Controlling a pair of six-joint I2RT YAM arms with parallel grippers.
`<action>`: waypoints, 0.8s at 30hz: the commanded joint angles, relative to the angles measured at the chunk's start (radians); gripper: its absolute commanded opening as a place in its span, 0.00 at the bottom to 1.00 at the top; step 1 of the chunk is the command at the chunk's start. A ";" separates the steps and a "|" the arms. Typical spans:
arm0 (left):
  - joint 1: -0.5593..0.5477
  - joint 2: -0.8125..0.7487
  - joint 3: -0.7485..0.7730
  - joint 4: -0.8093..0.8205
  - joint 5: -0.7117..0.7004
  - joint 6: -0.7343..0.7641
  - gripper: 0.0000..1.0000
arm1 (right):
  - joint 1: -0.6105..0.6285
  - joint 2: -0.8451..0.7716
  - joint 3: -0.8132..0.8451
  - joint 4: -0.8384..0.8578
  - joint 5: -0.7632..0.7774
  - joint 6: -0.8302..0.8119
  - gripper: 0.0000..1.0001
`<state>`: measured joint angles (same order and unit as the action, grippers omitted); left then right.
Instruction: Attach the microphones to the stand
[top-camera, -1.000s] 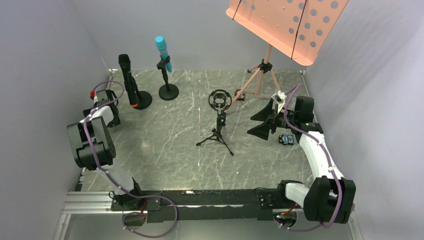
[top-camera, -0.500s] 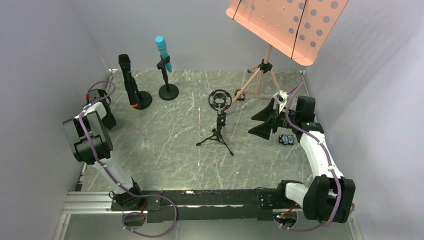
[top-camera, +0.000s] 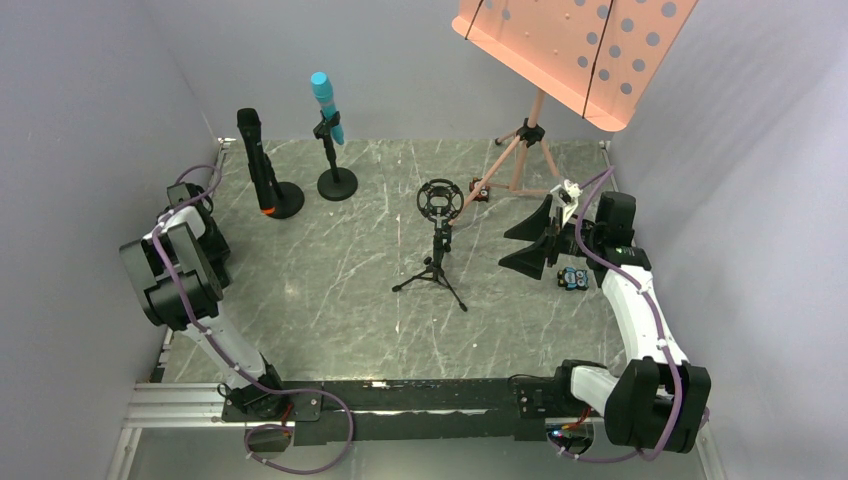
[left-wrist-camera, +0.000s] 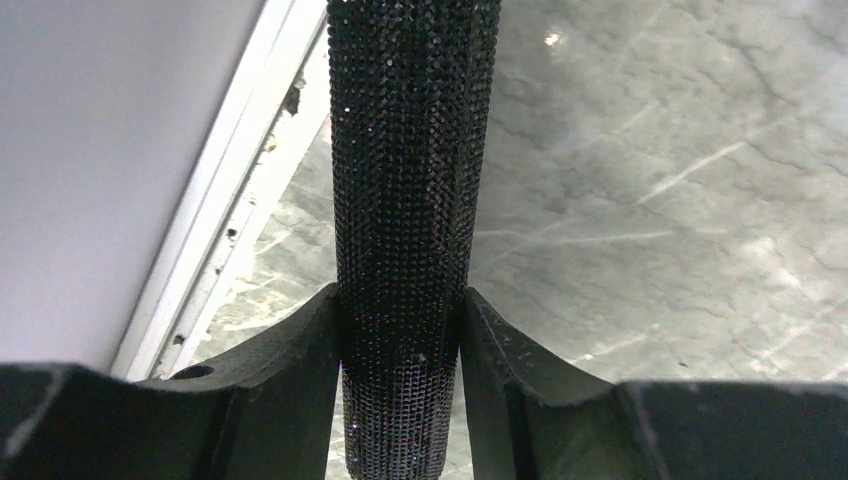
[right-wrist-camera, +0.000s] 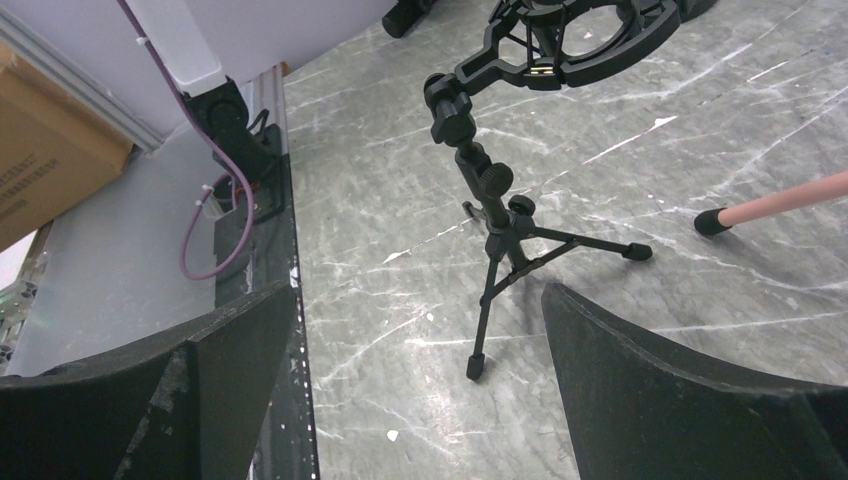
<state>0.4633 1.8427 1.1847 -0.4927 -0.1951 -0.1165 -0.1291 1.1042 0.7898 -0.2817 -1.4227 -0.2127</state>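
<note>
Left side first: my left gripper (left-wrist-camera: 400, 295) has its jaws about halfway in, and both inner faces sit flush against the black microphone (left-wrist-camera: 410, 150). The handle fills the whole gap between them. It sits at the left edge of the table (left-wrist-camera: 650, 200), just beside the metal rail (left-wrist-camera: 225, 210) under the wall. From above, my own arm hides it. I can't tell whether it rests on the surface or hangs clear of it.

The handle is rigid and round, with a rough glittering skin, so I judge it won't slide through the pads, though a round body can twist between two flat jaws. It widens away from me, and the head is out of view. My hold looks to be near the thin tail, so the heavier end would hang far out and want to droop. A hold nearer the middle would carry it steadier.

My right gripper (right-wrist-camera: 418, 290) is spread as wide as it goes and holds nothing. It hovers near the right edge, facing the tripod stand (top-camera: 438, 235) in the middle of the table, whose ring (right-wrist-camera: 560, 45) is bare.

At the far-left corner the cyan microphone (top-camera: 325, 105) and the orange-ended microphone (top-camera: 257, 160) are both up on their round-based stands. By my reckoning that leaves one to go, and it belongs in that ring (the pink music stand (top-camera: 560, 50) at the far right plays no part).
</note>
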 joint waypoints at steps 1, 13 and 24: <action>-0.038 -0.016 -0.032 -0.044 0.174 0.004 0.35 | -0.005 -0.027 0.000 0.046 -0.041 0.002 1.00; -0.061 0.006 -0.021 -0.078 0.212 -0.011 0.68 | -0.006 -0.041 0.009 0.013 -0.059 -0.023 1.00; -0.034 0.051 0.064 -0.108 0.243 0.013 0.25 | -0.011 -0.034 0.020 -0.022 -0.059 -0.054 1.00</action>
<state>0.4187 1.8809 1.2461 -0.5900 -0.0025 -0.1108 -0.1310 1.0855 0.7898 -0.3035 -1.4475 -0.2314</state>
